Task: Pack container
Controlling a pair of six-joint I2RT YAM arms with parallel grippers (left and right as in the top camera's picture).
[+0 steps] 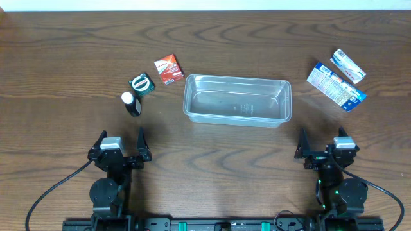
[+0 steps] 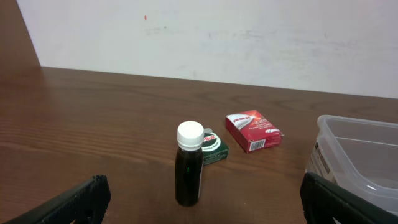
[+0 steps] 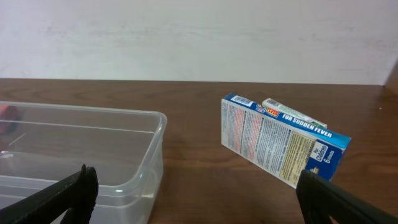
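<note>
Nothing packed yet; first pick is likely the step in hand. Lift each item over rim of clear shallow rectangular plastic container (image 1: 237,102) before release.

Container: table centre, empty, rounded corners.

Left gripper (image 1: 122,136): jaws spread wide, empty. Nearest is upright dark bottle with white cap (image 1: 131,102). Grip body low, avoid toppling onto green packet (image 1: 142,84) close behind. Red carton (image 1: 168,68) beyond.

Right gripper (image 1: 322,137): likewise released. Blue-white printed box (image 1: 335,86) and slim white packet (image 1: 348,66) lie off container's right end.
</note>
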